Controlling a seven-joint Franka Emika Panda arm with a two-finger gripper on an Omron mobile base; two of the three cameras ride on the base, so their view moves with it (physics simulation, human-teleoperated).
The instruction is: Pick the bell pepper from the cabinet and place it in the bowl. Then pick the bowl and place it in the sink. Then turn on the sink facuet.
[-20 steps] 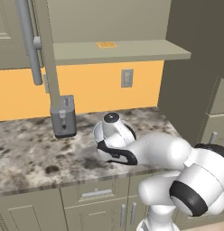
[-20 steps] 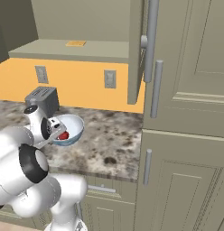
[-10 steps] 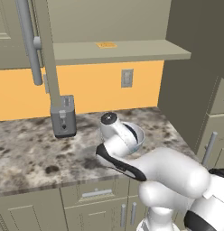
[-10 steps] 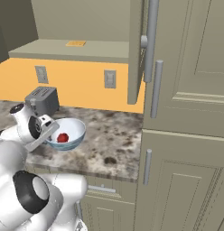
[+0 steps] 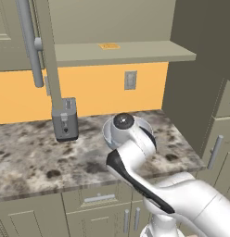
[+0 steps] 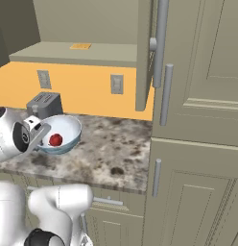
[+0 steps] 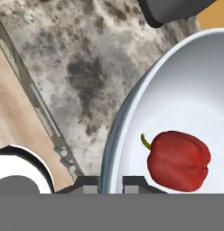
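One arm bends low over the counter (image 5: 28, 152), its wrist above the bowl (image 6: 63, 133), gripper (image 7: 110, 184) pinched shut on the bowl's near rim, one finger inside, one outside. The pepper (image 7: 178, 160) lies inside the bowl, near the toaster (image 6: 43, 104), below the open cabinet (image 5: 121, 51). Since a second ago the jaws have closed on the rim and the elbow has swung forward.

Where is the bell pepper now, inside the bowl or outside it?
Inside. The bell pepper lies on the white inner surface of the bowl; the right base view also shows it within the rim.
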